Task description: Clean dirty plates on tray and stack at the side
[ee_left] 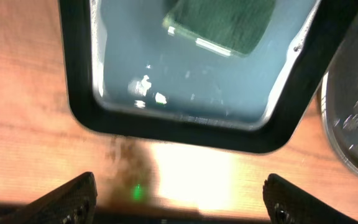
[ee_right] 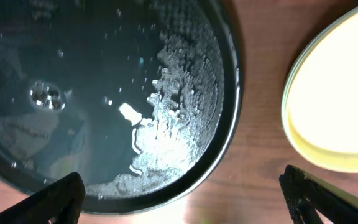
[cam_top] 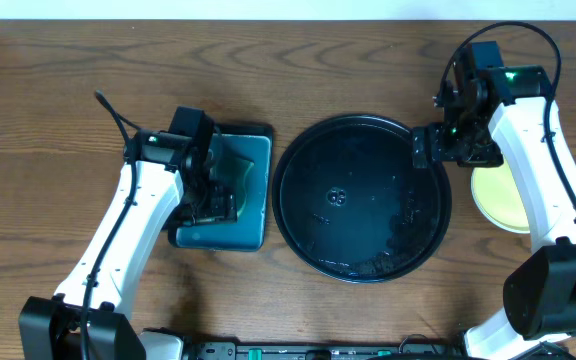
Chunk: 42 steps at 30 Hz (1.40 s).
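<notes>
Wood table (cam_top: 48,80): yellow plate (ee_right: 340,112) just beside right end effector (ee_right: 185,210), near tray (ee_right: 232,93)

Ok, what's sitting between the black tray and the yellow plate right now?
Nothing. The right wrist view shows only a bare strip of wooden table between the black tray and the yellow plate.

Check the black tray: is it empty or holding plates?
Empty of plates: the tray holds only wet suds. A yellow plate sits on the table beside it.
</notes>
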### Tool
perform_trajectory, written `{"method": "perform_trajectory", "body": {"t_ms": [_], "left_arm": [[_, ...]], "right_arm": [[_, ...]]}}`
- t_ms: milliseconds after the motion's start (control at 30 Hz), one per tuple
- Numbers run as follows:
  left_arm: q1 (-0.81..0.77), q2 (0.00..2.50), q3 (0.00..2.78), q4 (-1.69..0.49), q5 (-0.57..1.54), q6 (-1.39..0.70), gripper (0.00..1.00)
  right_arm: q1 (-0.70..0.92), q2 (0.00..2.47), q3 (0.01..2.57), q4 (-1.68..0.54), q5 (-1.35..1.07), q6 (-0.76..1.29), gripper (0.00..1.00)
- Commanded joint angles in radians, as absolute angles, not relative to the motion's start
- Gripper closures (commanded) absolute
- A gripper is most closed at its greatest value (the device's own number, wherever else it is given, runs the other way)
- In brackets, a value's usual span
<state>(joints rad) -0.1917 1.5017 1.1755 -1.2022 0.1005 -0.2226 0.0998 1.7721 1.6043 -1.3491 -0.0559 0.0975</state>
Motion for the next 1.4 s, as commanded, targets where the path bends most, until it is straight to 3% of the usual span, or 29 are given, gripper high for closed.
{"method": "perform_trajectory", "body": {"t_ms": [0,367,900,1367], "left_arm": [[-0.192,1.501,1.182,-1.248,0.089,-0.24,0.14],[-0.227,1.367,1.182,-1.234,0.102,-0.24,0.14],[-0.39,0.928,1.18,-1.123,-0.081,-0.213,0.14],[-0.39,0.814,1.074,-1.077,-0.08,-0.211,0.13]], "right_arm": [[0.096,1.77,1.613,-1.367,-0.087,0.095,0.01],[0.099,1.515,1.385,-1.214,-0.087,0.104,0.01],[0.093,0.981,1.105,-1.007,-0.033,0.091,0.01],[0.093,0.882,1.077,-1.005,-0.007,0.088,0.01]]}}
